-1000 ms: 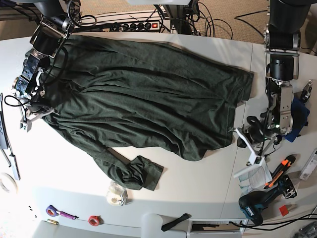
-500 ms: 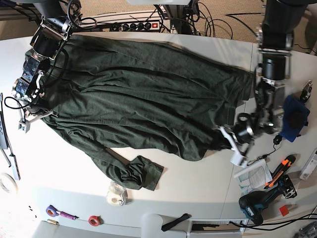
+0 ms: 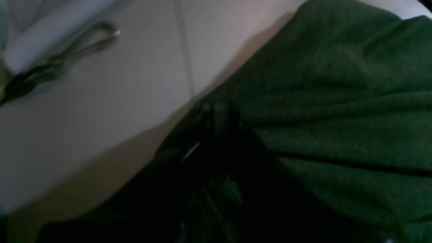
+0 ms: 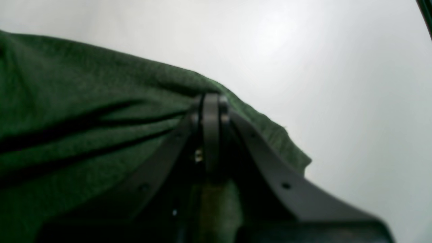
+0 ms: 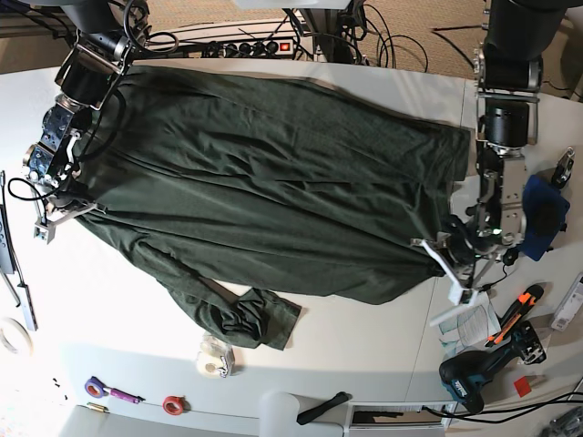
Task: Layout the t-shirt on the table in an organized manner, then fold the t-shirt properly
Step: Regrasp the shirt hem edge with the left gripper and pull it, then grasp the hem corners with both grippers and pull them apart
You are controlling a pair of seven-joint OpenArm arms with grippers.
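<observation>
The dark green t-shirt lies spread across the white table, with one sleeve bunched near the front. At the right of the base view my left gripper is shut on the shirt's lower right corner. In the left wrist view its tips pinch the t-shirt beside the table seam. My right gripper at the left is shut on the shirt's edge. The right wrist view shows this gripper clamped on a ridge of the t-shirt over the table.
Right of the shirt lie a blue cloth, papers, an orange-black tool and a drill. Tape rolls and a black strap sit at the front edge. Cables and a power strip run along the back.
My left gripper swung left toward the shirt and then back right with the hem, drawing the fabric flatter and wider on the right. The right gripper stayed put.
</observation>
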